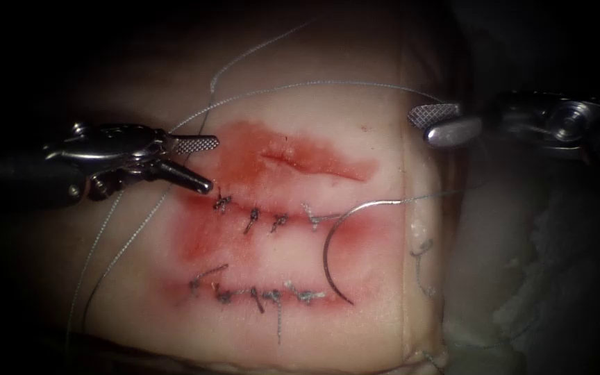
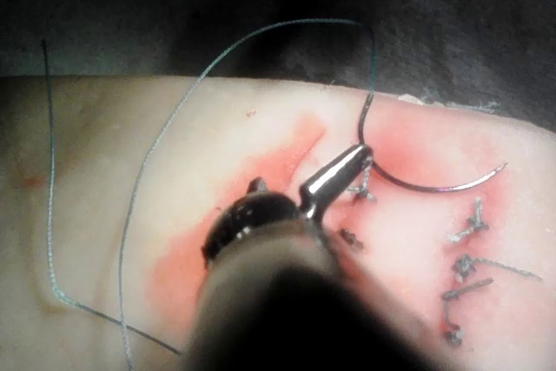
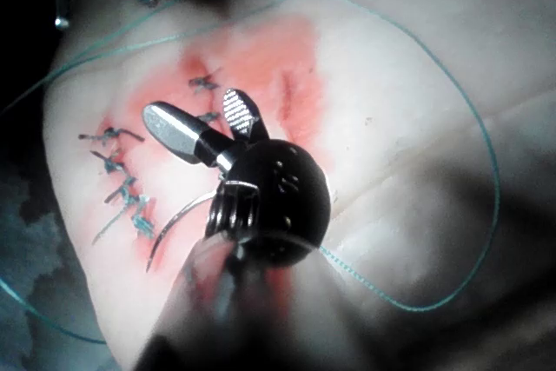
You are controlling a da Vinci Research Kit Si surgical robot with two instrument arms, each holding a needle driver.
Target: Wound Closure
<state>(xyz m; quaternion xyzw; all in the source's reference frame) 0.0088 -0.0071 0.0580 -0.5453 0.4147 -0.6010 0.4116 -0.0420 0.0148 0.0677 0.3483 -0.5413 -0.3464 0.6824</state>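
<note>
Red fluid (image 1: pixel 244 149) lay in a wide patch across the middle of the endoscope frame. It was spread in three rough bands, one above another. The upper band was the deepest in colour, while the lower two were paler and faded out at their edges. At the lower right of that frame sat some pale, crumpled material (image 1: pixel 522 278), lumpy and uneven; what it was could not be told. In the left wrist view a dark grey cloth (image 2: pixel 452 32) with a rough weave lay behind, flat and dull.
</note>
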